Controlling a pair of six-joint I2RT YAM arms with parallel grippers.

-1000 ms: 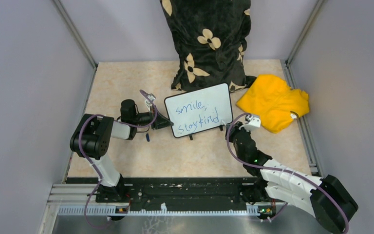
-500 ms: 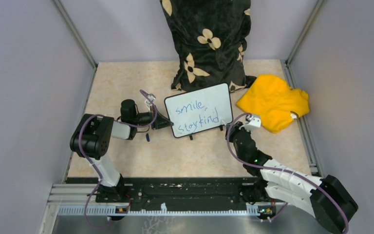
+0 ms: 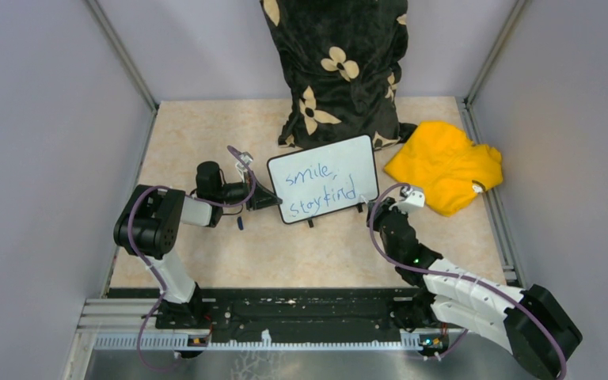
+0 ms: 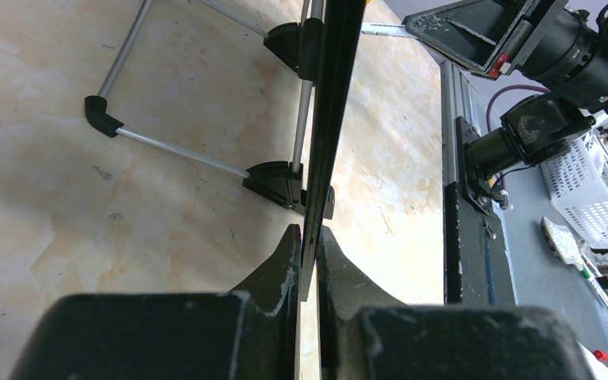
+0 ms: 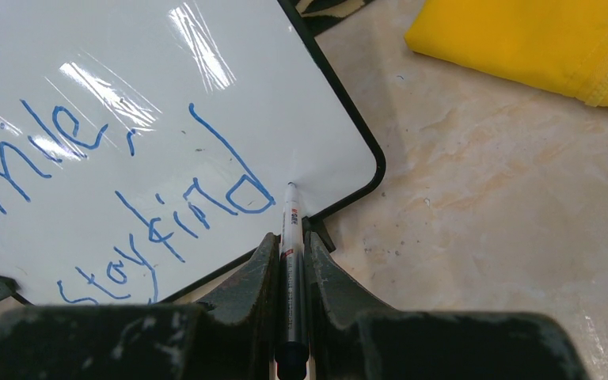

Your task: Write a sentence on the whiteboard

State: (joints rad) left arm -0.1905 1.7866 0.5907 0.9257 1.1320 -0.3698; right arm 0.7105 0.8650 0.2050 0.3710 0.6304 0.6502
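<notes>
Our left gripper [image 4: 309, 237] pinches the whiteboard [image 5: 166, 79] by its edge; our right gripper [image 5: 291, 241] grips the marker [image 5: 290, 207], tip just right of "kind". We should press lightly and brace the frame.

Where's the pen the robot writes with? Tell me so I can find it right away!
Find the whiteboard standing mid-table, with blue words on it. At its lower right corner, the right gripper pinches a thin marker, its tip at the board beside the last letter. It is the slim stick-shaped thing in that gripper.
</notes>
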